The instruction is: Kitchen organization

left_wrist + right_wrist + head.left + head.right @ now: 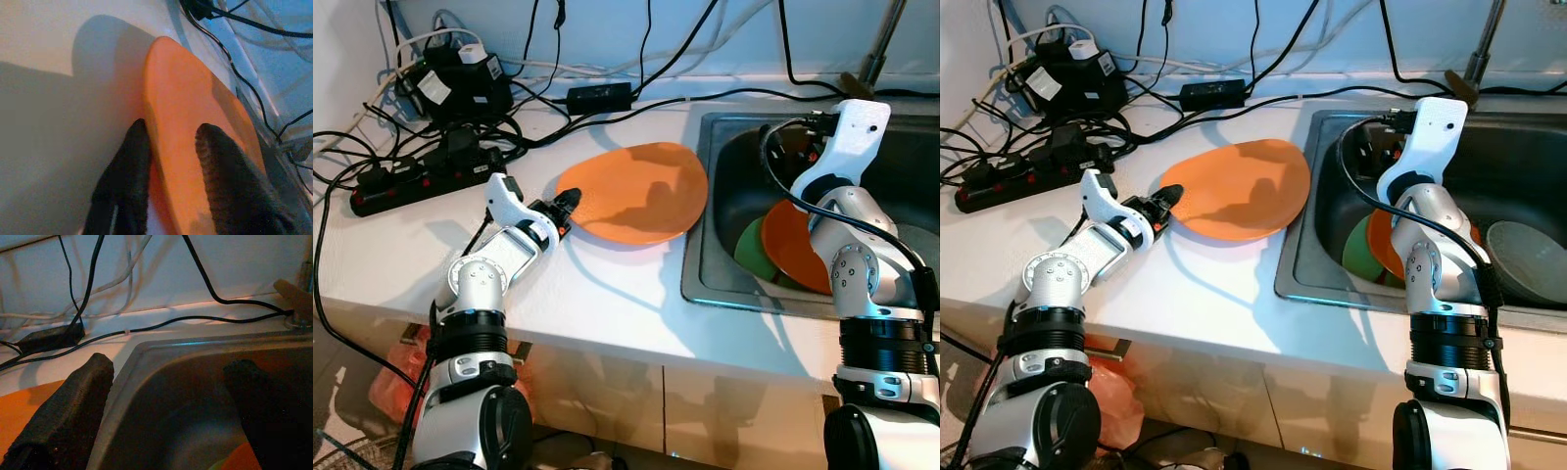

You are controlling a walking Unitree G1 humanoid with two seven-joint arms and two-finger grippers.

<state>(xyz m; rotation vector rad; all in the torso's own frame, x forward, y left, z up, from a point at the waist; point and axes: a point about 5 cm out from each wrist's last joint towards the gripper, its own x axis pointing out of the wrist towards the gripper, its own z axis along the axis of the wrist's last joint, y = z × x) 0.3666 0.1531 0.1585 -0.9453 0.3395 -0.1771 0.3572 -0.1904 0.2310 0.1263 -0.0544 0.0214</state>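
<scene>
A large orange plate [636, 191] lies on the white counter, its right rim reaching the sink's edge. My left gripper [566, 211] is open around the plate's left rim; the left wrist view has one black finger under the orange plate [195, 112] and one on top. Over the sink's back left corner, my right gripper [166, 411] stands open with nothing between its fingers. Below it in the steel sink [724, 279] a second orange plate [793, 245] leans over a green plate [749, 245].
A black power strip [421, 181], adapters [460, 78] and tangled cables crowd the counter's back left. A grey dish [1528, 259] lies at the sink's right. The faucet [876, 49] rises behind the sink. Bare counter lies in front of the plate.
</scene>
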